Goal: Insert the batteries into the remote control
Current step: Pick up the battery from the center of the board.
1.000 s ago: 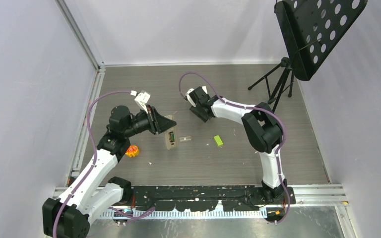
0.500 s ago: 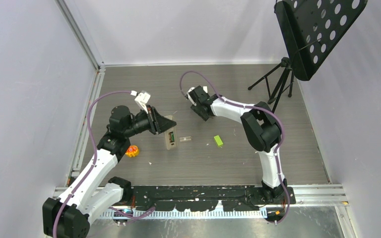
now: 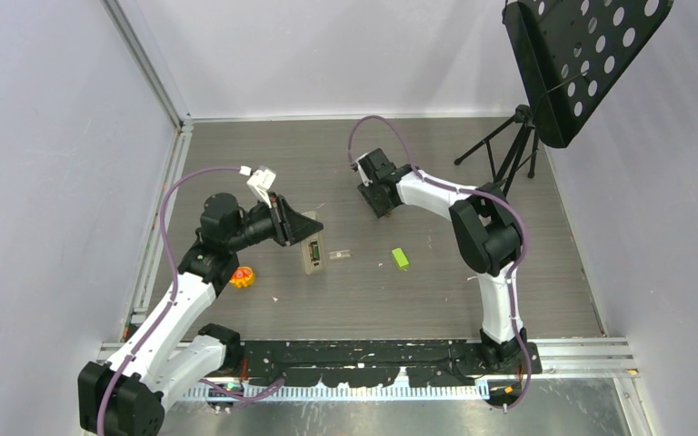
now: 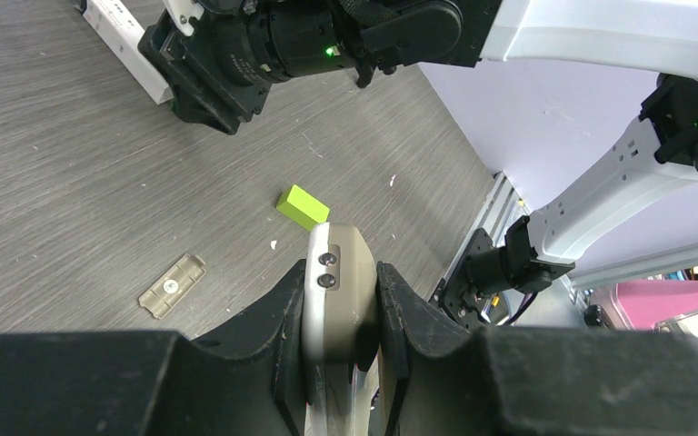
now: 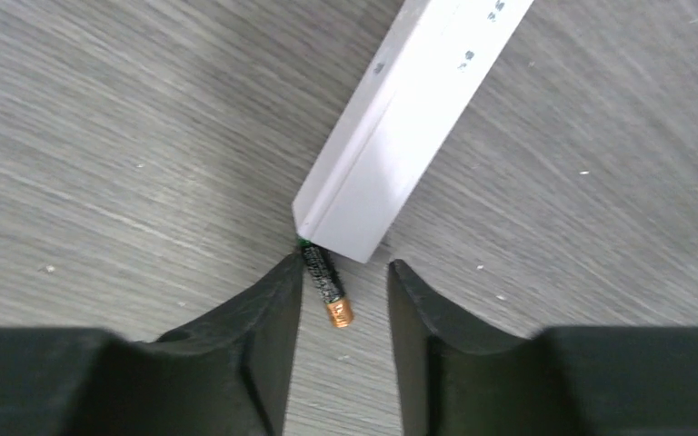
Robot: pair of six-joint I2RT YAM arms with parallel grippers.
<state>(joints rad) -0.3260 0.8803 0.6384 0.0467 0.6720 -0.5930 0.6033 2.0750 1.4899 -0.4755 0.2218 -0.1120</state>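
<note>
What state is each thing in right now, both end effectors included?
left end effector: shut on the remote.
remote: held, cover off.
cover: lying flat, apart from the remote.
right end effector: open, straddling the battery.
battery: lying flat, not clamped.
green block: lying loose.

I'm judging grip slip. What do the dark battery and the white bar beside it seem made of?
Battery: likely a metal can in a dark printed wrap; its bare end shines coppery. White bar: smooth satin plastic or painted metal, cannot tell which; crisp edges, soft highlight.
</note>
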